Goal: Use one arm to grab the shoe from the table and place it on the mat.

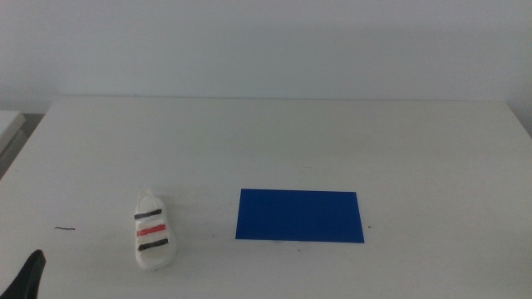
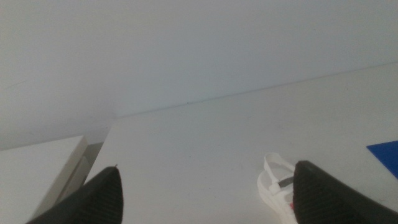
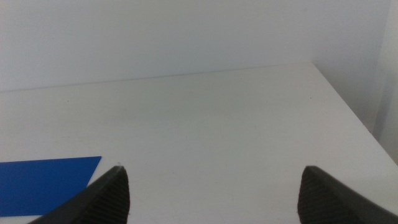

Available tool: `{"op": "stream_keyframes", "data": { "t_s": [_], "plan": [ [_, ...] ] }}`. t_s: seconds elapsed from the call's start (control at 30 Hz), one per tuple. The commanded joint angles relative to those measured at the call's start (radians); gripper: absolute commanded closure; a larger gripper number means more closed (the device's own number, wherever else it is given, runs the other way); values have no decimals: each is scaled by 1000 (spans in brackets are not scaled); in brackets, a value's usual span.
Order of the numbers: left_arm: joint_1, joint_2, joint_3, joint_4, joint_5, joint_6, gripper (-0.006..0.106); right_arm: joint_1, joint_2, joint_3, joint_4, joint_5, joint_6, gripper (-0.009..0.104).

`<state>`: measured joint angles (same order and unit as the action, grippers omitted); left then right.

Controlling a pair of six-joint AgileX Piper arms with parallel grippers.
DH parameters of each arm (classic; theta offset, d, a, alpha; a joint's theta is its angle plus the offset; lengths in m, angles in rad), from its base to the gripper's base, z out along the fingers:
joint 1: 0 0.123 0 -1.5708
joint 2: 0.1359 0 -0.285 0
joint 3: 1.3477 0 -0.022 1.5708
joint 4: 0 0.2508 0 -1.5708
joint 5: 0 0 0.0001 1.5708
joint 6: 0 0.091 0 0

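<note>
Since the shoe [image 1: 153, 232], lower left, looks light and stiff-soled, we grip its sides with the left gripper [image 2: 205, 193], jaws spread.

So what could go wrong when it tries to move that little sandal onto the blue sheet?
The shoe is small and rounded, so the open left gripper might clip it and knock it over or push it away. The mat looks thin and loose on the table, so a dragged shoe could shift it. The right gripper waits.
</note>
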<state>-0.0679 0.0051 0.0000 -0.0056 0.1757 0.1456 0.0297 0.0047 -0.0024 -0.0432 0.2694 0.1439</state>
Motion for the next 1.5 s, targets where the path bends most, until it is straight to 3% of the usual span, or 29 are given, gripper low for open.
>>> {"op": "stream_keyframes", "data": {
  "t_s": [0.0, 0.13, 0.33, 0.47, 0.63, 0.8, 1.0, 1.47],
  "plan": [
    [-4, -5, 0, -15, -7, -27, 7, -2, -5, 2, -6, -7, -6, 16],
    [-3, 203, -218, -20, 171, -158, 7, -2, -5, 2, -6, -7, -6, 16],
    [-5, 693, -713, -53, 764, -359, 7, -2, -5, 2, -6, -7, -6, 16],
    [-9, 955, -935, -91, 933, -435, 7, -2, -5, 2, -6, -7, -6, 16],
    [-106, 1238, -1087, -92, 900, -466, 7, -2, -5, 2, -6, -7, -6, 16],
    [-219, 1466, -1189, 6, 894, -587, 7, -2, -5, 2, -6, -7, -6, 16],
    [-231, 1662, -1194, -23, 818, -655, 7, -2, -5, 2, -6, -7, -6, 16],
    [-231, 1755, -985, -14, 454, -730, 7, -2, -5, 2, -6, -7, -6, 16]
  ]
}}
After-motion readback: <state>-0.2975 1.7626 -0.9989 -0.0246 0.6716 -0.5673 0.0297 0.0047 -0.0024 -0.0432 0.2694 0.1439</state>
